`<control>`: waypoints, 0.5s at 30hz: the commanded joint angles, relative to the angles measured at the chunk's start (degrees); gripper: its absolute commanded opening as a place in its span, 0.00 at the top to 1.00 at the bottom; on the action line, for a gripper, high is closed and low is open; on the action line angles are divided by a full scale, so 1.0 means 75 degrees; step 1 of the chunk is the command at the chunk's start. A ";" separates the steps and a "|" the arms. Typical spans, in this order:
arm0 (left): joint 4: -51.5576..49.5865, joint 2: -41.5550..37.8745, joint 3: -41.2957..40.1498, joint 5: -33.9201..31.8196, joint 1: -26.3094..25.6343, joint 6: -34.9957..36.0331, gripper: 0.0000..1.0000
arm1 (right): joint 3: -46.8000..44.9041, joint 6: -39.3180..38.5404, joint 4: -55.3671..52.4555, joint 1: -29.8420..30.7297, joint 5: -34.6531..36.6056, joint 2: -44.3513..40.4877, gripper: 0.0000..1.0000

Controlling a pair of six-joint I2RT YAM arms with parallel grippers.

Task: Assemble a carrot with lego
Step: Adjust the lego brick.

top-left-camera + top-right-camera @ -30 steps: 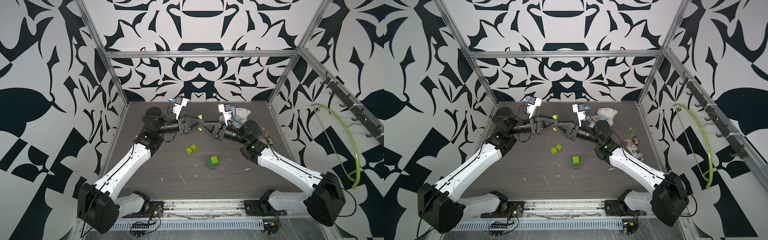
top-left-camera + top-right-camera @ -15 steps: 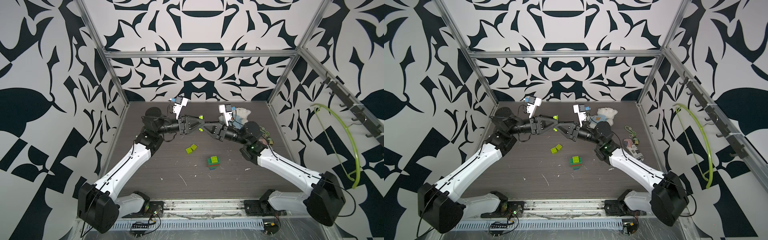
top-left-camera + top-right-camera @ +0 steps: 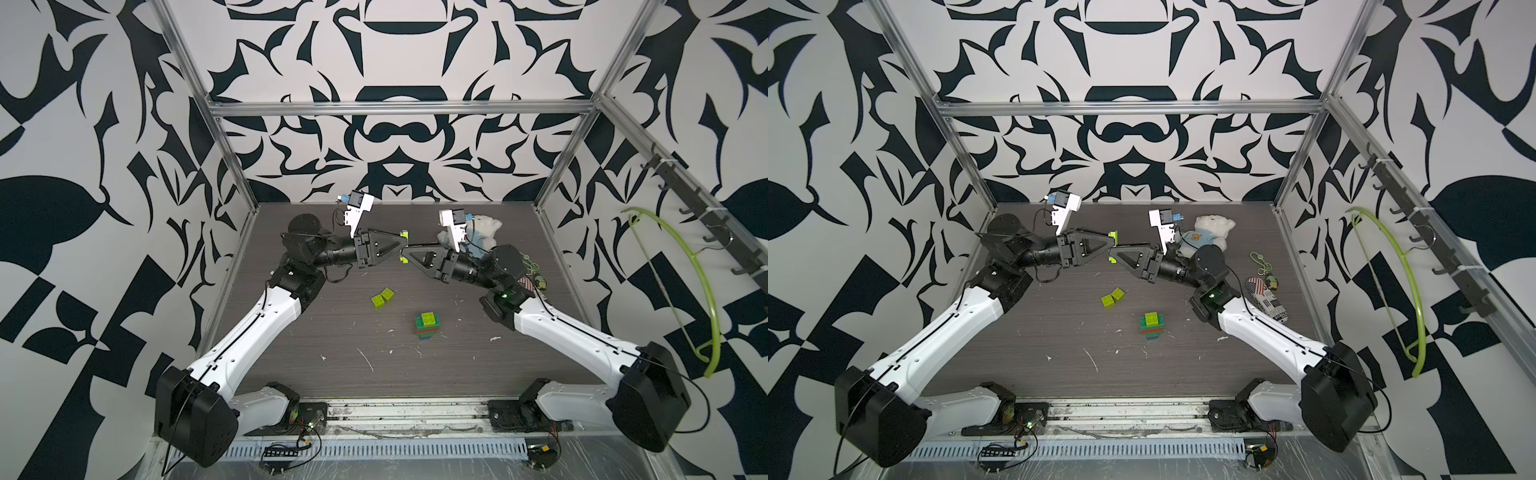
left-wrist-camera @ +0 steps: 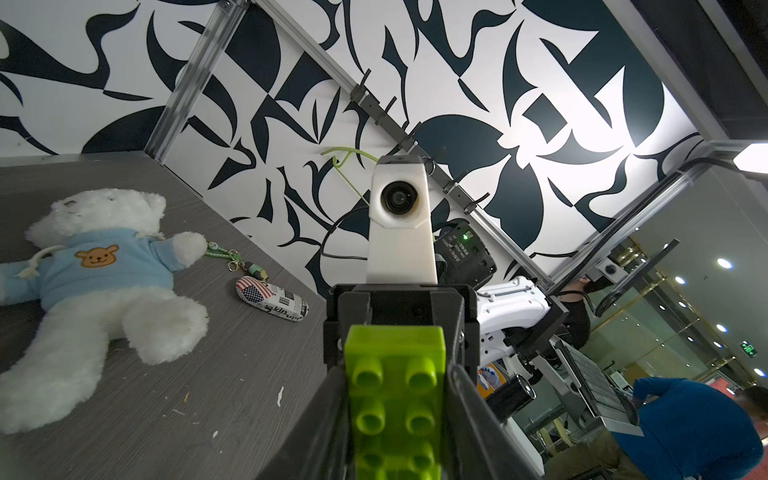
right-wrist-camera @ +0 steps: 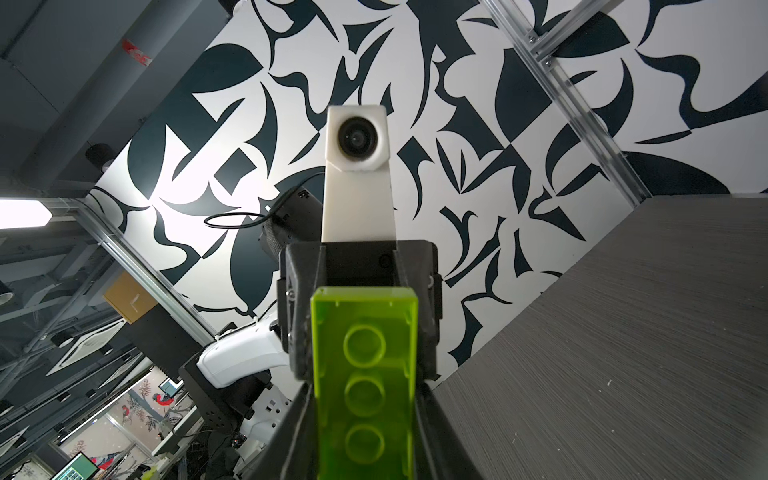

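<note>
Beyond the carrot, toward the back wall and well above the table, the L gripper & R gripper are meeting tip to tip. Both are pinching what looks like one oblong lime brick.

The L wrist view is showing the brick's studded face, w/ the L fingers pressing on its long sides. The R wrist view is showing its hollow underside, w/ the R fingers doing the same. So each gripper is closed on that brick, one toward each end. In both top views only the brick's two lime ends are peeking out past the black tips.

The carrot is standing upright and free on the table. It is a short stack w/ lime on top, dark green under that, then a red band & blue at the bottom. The arms are reaching past it, one on each side, well apart from it.

Near the carrot, on the L arm's side & a bit farther back, two loose lime bricks are lying side by side. They are touching each other but are apart from the stack.

Farther back from the carrot, on the R arm's side, a white teddy bear in a light-blue shirt is lying on the table, w/ the R wrist partly covering it. Out past the R arm from the carrot, a keychain & a flag-print pouch are lying close together.
</note>
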 commanded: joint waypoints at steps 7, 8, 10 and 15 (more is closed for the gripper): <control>0.0180 0.0133 0.0428 0.0478 0.0031 0.0047 0.82 | 0.0215 0.0144 0.0474 -0.0041 -0.0136 0.0165 0.82; 0.0183 0.0142 0.0428 0.0481 0.0029 0.0041 0.85 | 0.0223 0.0133 0.0430 -0.0054 -0.0144 0.0169 0.80; 0.0186 0.0139 0.0433 0.0494 0.0023 0.0070 0.96 | 0.0239 0.0089 0.0310 -0.0087 -0.0179 0.0164 0.76; -0.0353 0.0057 0.0526 0.0262 0.0023 0.0435 1.00 | 0.0255 -0.0372 -0.0493 -0.0176 -0.0214 -0.0090 0.50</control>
